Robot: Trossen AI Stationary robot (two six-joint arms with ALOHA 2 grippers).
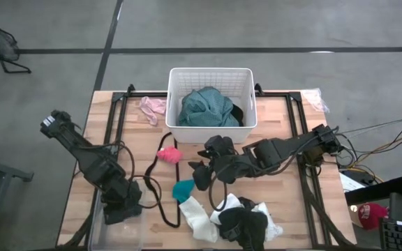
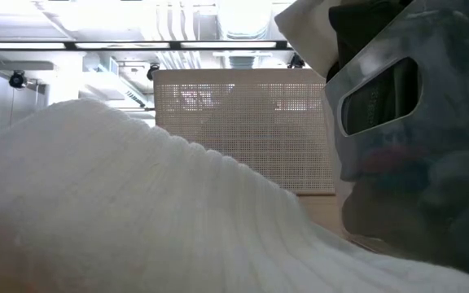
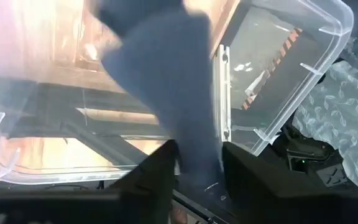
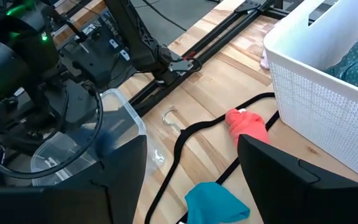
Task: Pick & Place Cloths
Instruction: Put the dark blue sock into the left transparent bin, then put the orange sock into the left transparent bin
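The left gripper (image 1: 121, 209) is held low over a clear bin (image 3: 278, 81) at the near left corner of the table (image 1: 285, 209). In its wrist view a dark grey cloth (image 3: 166, 81) hangs between its fingers; whether it is pinched or slipping free cannot be told. The right gripper (image 1: 202, 174) is poised mid-table with fingers spread and empty, above a teal bit (image 4: 216, 202) and near a pink bit (image 4: 247, 126).

The cloths lie scattered. A large teal garment (image 1: 204, 108) is bunched inside the white basket (image 1: 211, 75), a pale pink piece (image 1: 152, 107) lies beside the basket, and white socks (image 1: 197, 217) and black pieces (image 1: 246, 224) are heaped at the near edge. A black clothes hanger lies between them (it is not one of the cloths, and it could be snagged).

All pieces are judged light, limp and unbreakable; they will drape and fold once lifted. A raised fold or bunched crest is the best place to pinch, since a flat edge may slip from the fingers. The teal bit could be taken at its peak, though it lies against the hanger. In the heap, one sock should be pinched alone so neighbours are not dragged.
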